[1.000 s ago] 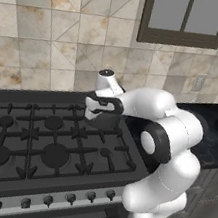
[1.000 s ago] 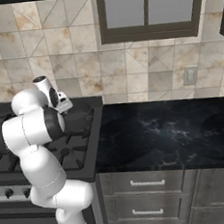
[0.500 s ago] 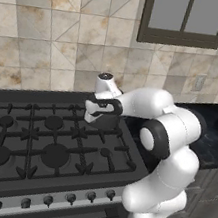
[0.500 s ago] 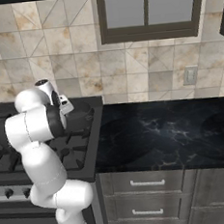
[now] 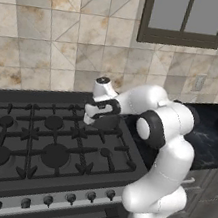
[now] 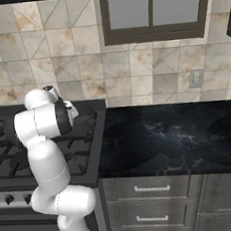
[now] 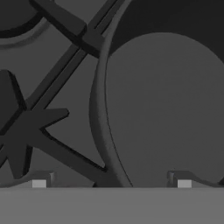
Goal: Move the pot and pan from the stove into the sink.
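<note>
Firstly, from the left base view: the stove [image 5: 49, 141] lies ahead with its dark grates, and the white arm reaches from the lower right across to the rear right burner. The gripper [image 5: 90, 119] hangs low there, pointing down, just beside a flat dark round shape taken to be the pan [image 5: 112, 125]. From the right base view: the arm bends over the rear right corner of the stove [image 6: 85, 145], and the black marbled bench [image 6: 164, 137] adjoins the stove on the right. From the hand view: the gripper [image 7: 111, 181] looks straight down. Its jaws stand wide apart with nothing between them. The pan [image 7: 166, 109] rests on the stove beneath, its curved rim running between the two tips and its grey floor under one tip. A grate [image 7: 43, 127] lies under the other tip.
</note>
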{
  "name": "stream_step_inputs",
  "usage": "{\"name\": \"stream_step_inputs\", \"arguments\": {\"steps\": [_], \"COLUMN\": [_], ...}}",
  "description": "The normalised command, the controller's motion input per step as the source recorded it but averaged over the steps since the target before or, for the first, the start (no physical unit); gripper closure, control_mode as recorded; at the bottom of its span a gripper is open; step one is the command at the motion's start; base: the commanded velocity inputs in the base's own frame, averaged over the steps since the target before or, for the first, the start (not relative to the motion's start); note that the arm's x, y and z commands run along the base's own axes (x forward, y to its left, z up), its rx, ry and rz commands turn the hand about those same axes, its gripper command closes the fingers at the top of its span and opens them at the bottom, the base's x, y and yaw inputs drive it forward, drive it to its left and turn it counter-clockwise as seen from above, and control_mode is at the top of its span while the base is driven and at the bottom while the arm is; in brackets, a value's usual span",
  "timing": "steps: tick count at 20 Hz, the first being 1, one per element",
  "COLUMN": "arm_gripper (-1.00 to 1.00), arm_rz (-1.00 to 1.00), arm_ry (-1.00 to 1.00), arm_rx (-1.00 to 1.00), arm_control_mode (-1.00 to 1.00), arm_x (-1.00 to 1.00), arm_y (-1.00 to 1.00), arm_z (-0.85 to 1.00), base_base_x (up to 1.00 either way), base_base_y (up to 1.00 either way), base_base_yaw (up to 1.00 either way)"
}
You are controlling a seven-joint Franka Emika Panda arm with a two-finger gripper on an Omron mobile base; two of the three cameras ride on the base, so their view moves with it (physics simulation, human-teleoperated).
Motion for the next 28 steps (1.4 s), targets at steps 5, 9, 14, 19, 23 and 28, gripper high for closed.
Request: {"name": "stream_step_inputs", "arguments": {"steps": [5, 9, 14, 19, 23, 28], "arm_gripper": [-1.00, -1.00, 1.00, 1.00, 1.00, 1.00], "arm_rz": [0.00, 0.00, 0.00, 0.00, -0.02, -0.07], "arm_ry": [0.00, 0.00, 0.00, 0.00, 0.00, 0.00], "arm_rx": [0.00, 0.00, -0.01, 0.00, 0.00, 0.00], "arm_control_mode": [-1.00, -1.00, -1.00, -1.00, -1.00, -1.00], "arm_x": [0.38, 0.44, 0.16, 0.00, -0.02, -0.19], "arm_y": [0.05, 0.05, 0.00, 0.00, 0.00, 0.00], "arm_z": [-0.21, -0.13, -0.11, -0.01, 0.03, 0.20], "base_base_x": [0.00, 0.00, 0.00, 0.00, 0.00, 0.00], "base_base_y": [0.00, 0.00, 0.00, 0.00, 0.00, 0.00], "base_base_yaw": [0.00, 0.00, 0.00, 0.00, 0.00, 0.00]}}
